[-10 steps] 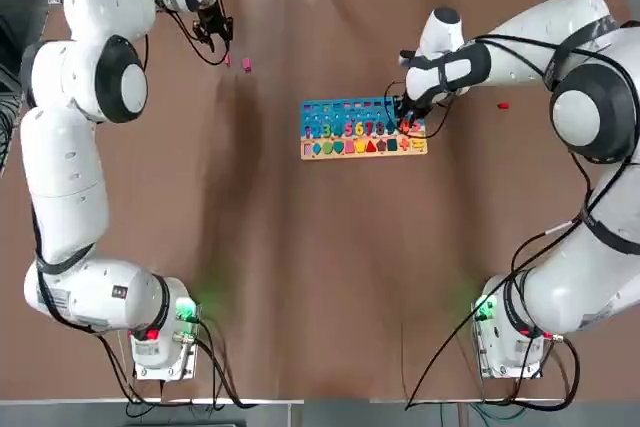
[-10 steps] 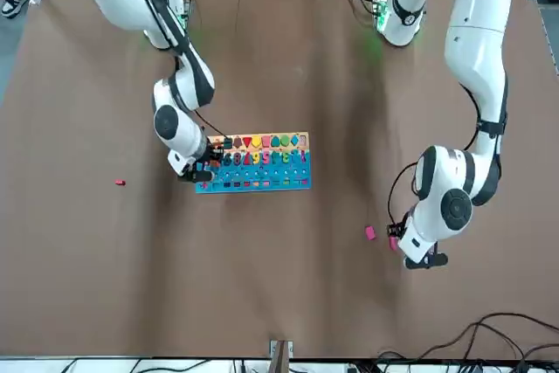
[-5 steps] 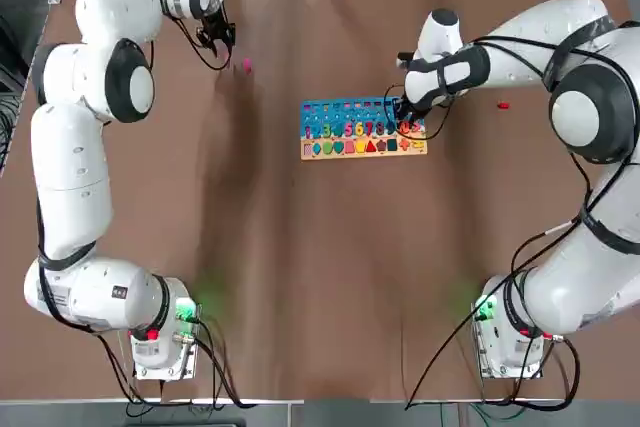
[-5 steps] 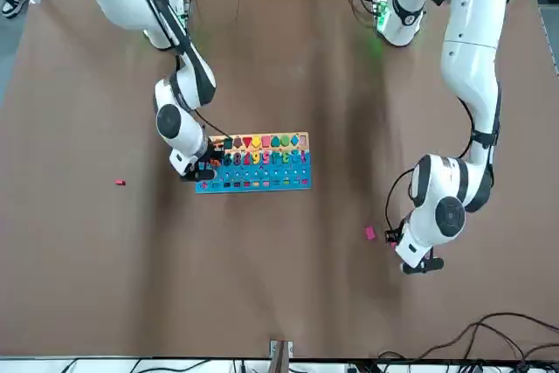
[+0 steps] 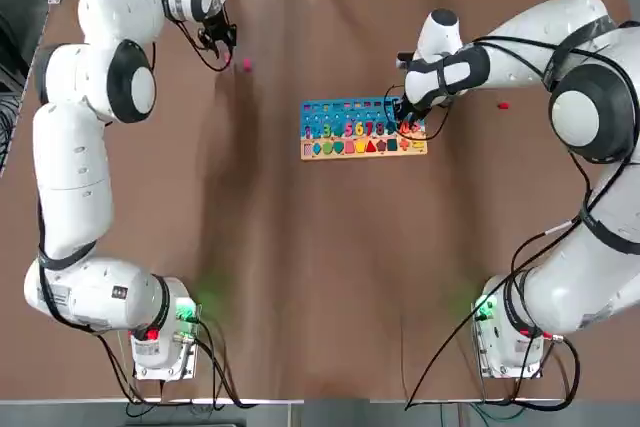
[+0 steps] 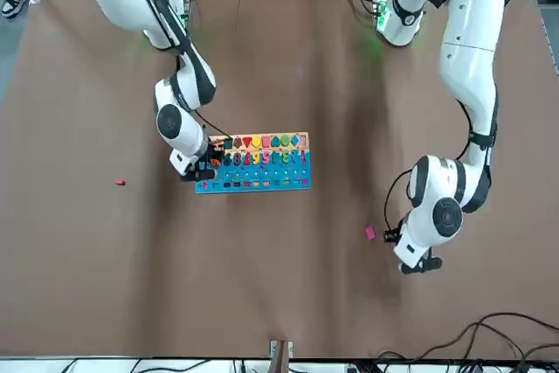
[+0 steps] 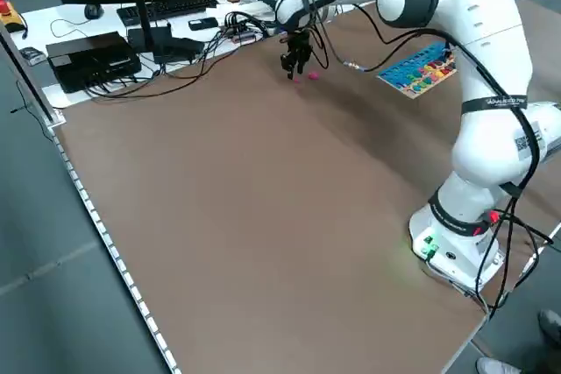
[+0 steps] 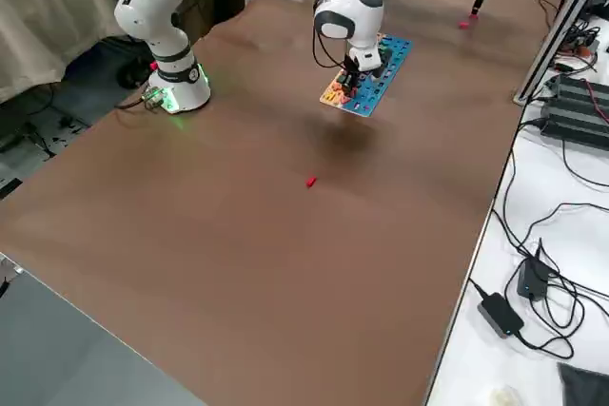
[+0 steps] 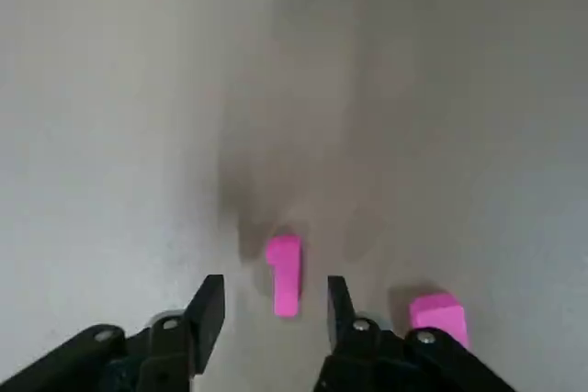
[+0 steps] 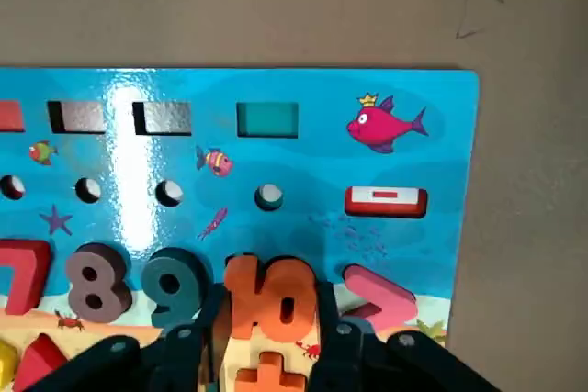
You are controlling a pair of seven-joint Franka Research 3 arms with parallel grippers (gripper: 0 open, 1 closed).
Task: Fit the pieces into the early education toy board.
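The early education toy board (image 5: 363, 129) lies flat in the table's far middle, blue with a tan strip. At the board's right end my right gripper (image 10: 266, 305) is shut on an orange piece (image 10: 268, 298), held low over the board by the numbers row. My left gripper (image 9: 274, 286) is at the far left of the table, open and low, with a pink piece (image 9: 283, 273) lying between its fingers without touching them. A second pink piece (image 9: 437, 316) lies just outside one finger, also seen in the top view (image 5: 246, 64). A red piece (image 5: 503, 104) lies alone to the right of the board.
Cables, a keyboard and black boxes (image 7: 96, 54) lie on the bench past the table's far edge. The arm bases (image 5: 160, 342) stand at the near corners. Bare brown tabletop (image 5: 320, 267) stretches between the board and the bases.
My left wrist has shifted a little over the pink pieces and its fingers have narrowed slightly. The right gripper has stayed at the board's end.
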